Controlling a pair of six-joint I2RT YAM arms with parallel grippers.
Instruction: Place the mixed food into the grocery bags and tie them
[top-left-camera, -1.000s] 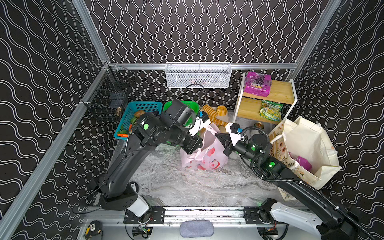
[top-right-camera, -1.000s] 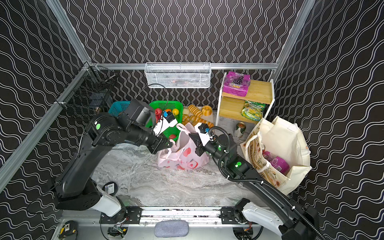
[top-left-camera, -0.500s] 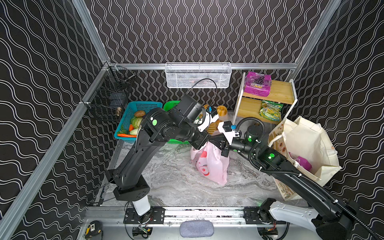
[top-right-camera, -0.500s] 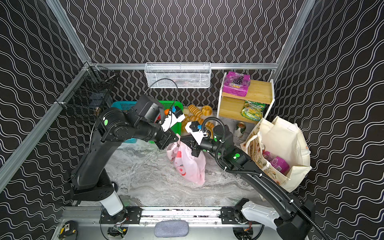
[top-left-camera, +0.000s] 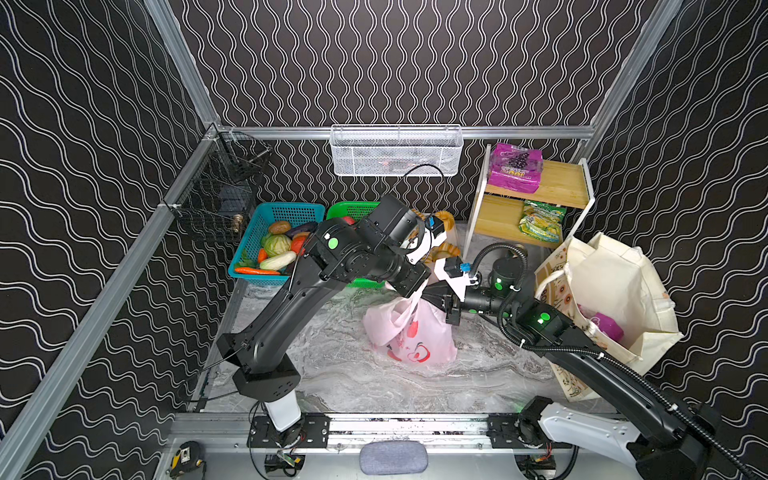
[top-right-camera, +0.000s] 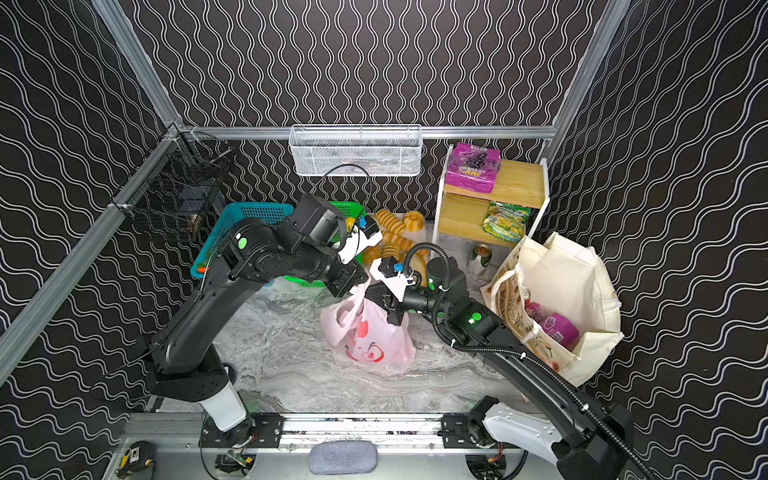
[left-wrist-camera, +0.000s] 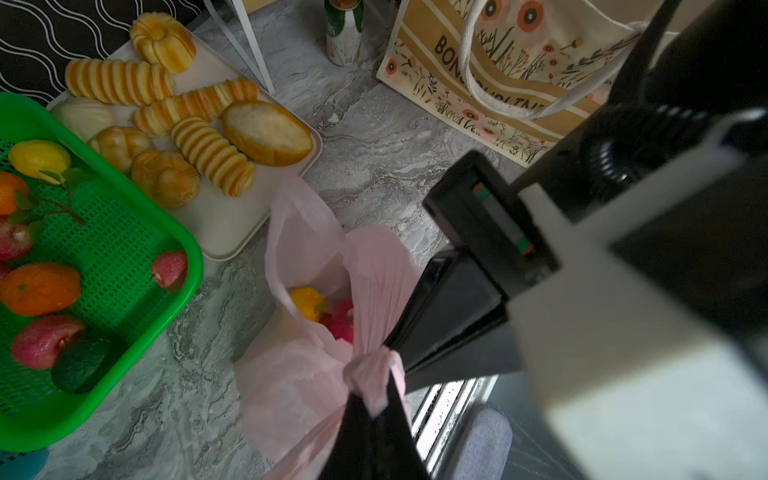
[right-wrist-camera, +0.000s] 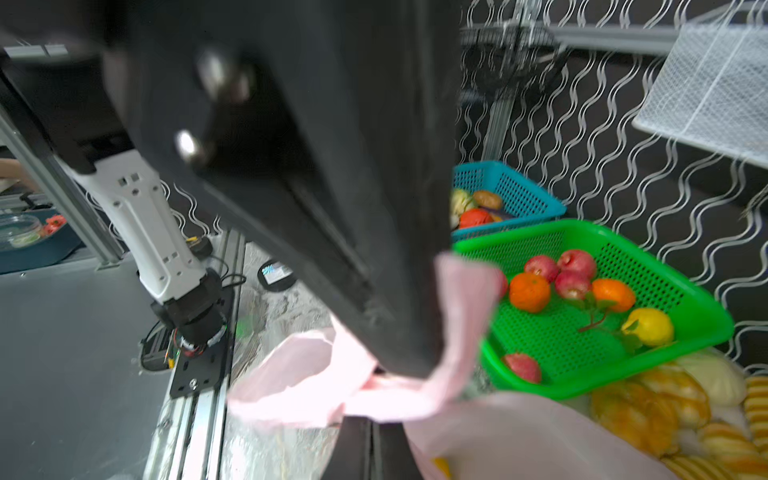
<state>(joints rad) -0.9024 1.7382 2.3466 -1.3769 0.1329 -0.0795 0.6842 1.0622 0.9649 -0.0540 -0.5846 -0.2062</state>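
Pink bag (top-left-camera: 409, 336) standing on counter (top-left-camera: 345, 382), left gripper (top-left-camera: 415, 291) and right gripper (top-left-camera: 430, 297) both clamped on its handles, tips meeting at knot (left-wrist-camera: 368, 361), toy fruits (left-wrist-camera: 309, 303) inside

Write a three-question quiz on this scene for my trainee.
1. True or false: the left gripper and right gripper are both shut on the pink plastic bag at its handles.
2. What lies on the wooden shelf, on its top board? A purple grape packet; B soda can; C bread.
3. What colour is the basket holding the vegetables?
Key: 1 true; 2 A; 3 blue.
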